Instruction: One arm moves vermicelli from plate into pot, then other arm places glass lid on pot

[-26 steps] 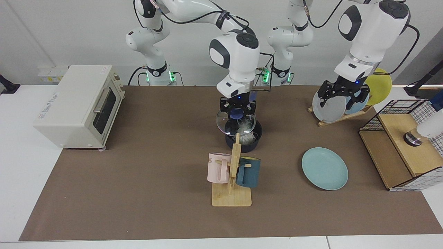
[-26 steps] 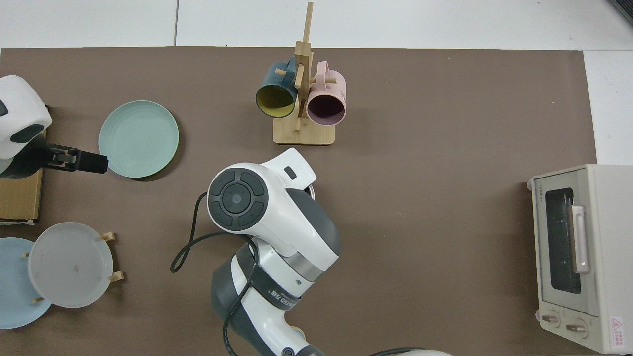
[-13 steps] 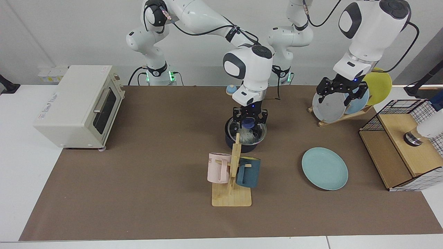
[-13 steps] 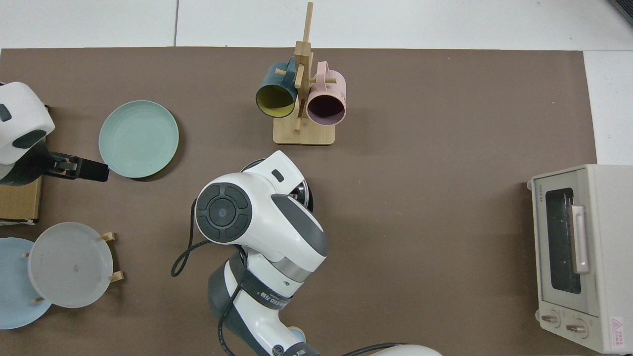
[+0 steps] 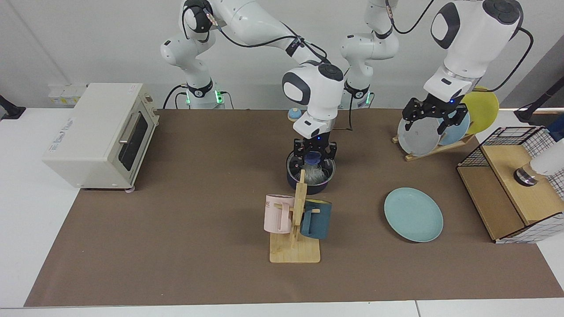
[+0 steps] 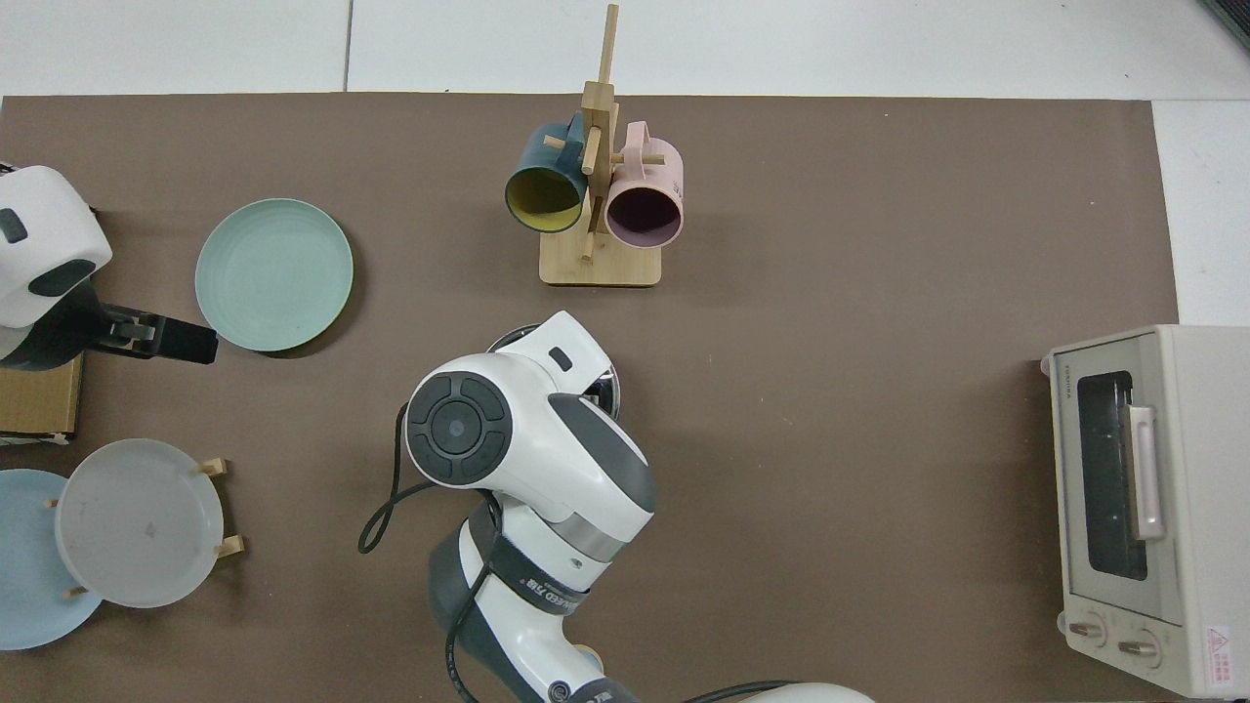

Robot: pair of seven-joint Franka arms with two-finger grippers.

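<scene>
Brown mat over a white table, pale wall behind, toaster oven out at 9 o'clock in the facing view. The task looks to be on its last step: the right gripper has the glass lid by its blue knob, fingers clamped on it, and the lid looks level on the pot near the mat's centre, just behind the mug stand. The vermicelli shows white through the glass, so that part's done. The plate sits bare at 4 o'clock. The left gripper waits up by the plate rack at 2 o'clock, fingers spread and empty.

Next move is probably just letting go of the knob and lifting straight up so the lid doesn't get dragged off.

Compared with a second ago, the lid was tilted and held above the rim; now it's flat and lower. From the top view the right arm hides most of the pot.
</scene>
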